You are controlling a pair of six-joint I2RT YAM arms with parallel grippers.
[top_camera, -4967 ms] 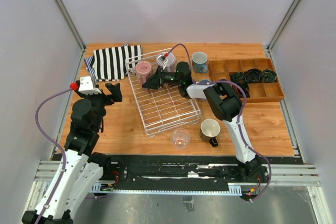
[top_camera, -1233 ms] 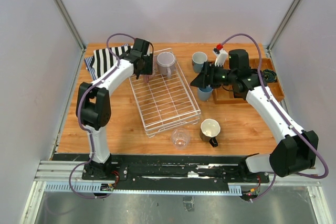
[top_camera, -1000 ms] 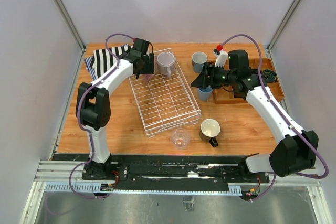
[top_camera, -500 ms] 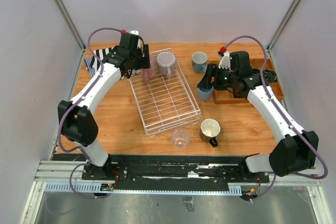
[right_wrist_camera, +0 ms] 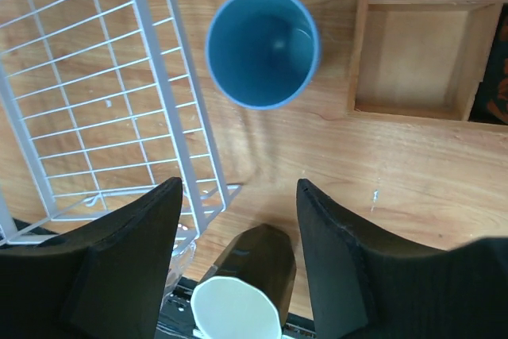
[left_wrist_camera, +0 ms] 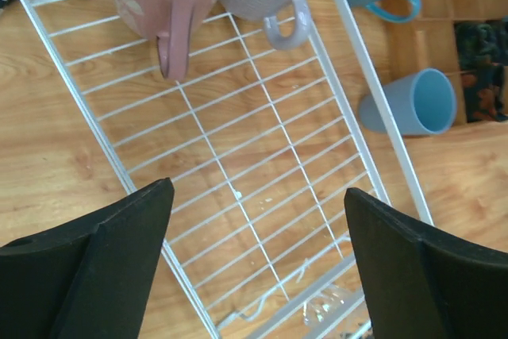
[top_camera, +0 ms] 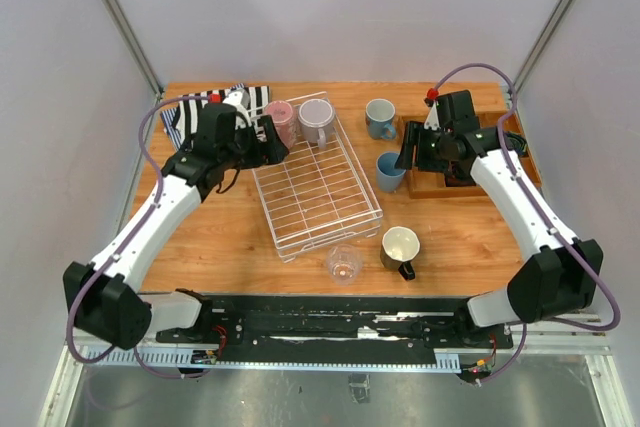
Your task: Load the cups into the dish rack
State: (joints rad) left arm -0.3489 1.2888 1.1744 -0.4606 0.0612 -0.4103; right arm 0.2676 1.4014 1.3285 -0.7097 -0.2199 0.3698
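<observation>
I am seeing both spread wide, gripping nothing: left gripper (left_wrist_camera: 258,196) hovering over dish rack (top_camera: 315,187), right gripper (right_wrist_camera: 238,188) near light blue tumbler (right_wrist_camera: 263,47).

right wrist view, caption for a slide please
Open right gripper facing an upright blue cup that stands between the wire rack and the wooden tray

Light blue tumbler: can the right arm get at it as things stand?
Probably yes. The right gripper hangs open close by the light blue tumbler, which stands upright, apart from the dish rack and wooden tray, with nothing covering it.
</observation>
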